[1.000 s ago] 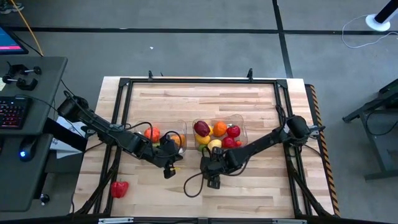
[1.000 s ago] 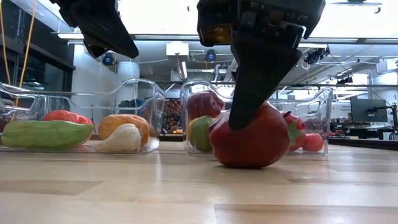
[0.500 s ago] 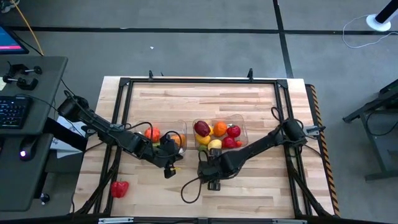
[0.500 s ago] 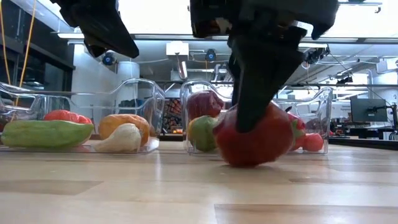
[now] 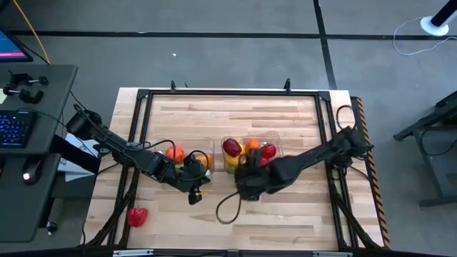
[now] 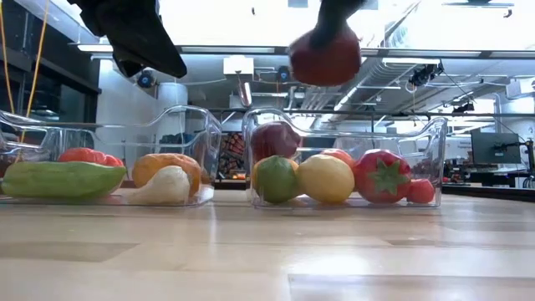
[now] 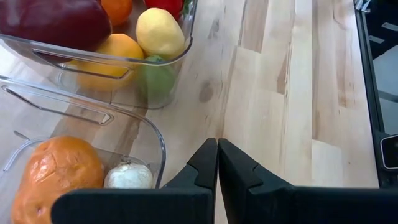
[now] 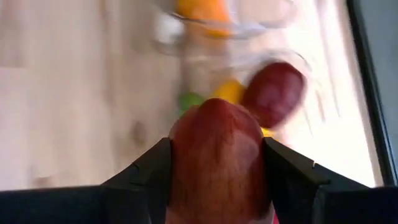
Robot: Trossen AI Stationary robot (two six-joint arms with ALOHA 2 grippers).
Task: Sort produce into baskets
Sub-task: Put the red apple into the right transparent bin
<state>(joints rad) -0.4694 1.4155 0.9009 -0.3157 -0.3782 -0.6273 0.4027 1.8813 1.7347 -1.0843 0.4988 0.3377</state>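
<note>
My right gripper (image 5: 246, 180) is shut on a round red fruit (image 6: 324, 55) and holds it high above the table, just before the near side of the right basket (image 6: 422, 159). That clear basket holds maroon, green, yellow, orange and red produce. The left basket (image 6: 205, 138) holds a green vegetable (image 6: 63, 179), a red piece, an orange piece and a white one. My left gripper (image 7: 217, 148) hangs shut and empty above the table, beside the near right corner of the left basket. A red pepper (image 5: 136, 215) lies on the table at the near left. My right gripper pinches the red fruit by its two opposite sides (image 8: 186, 155) between its two fingers (image 8: 146, 171). The fingers come slanting down from the table's right. The fruit is lifted clear of the table and of the basket.
A black frame (image 5: 228, 93) runs around the wooden tabletop. Cables trail from both arms over the near half of the table (image 5: 225, 214). Bare wood lies along the far side (image 5: 228, 118) and at the near right.
My right gripper has risen from the table with the red fruit and moved slightly toward the right basket, tipping less steeply downward. The fruit, which rested on the wood a second ago, now hangs clear, high above the basket's rim.
</note>
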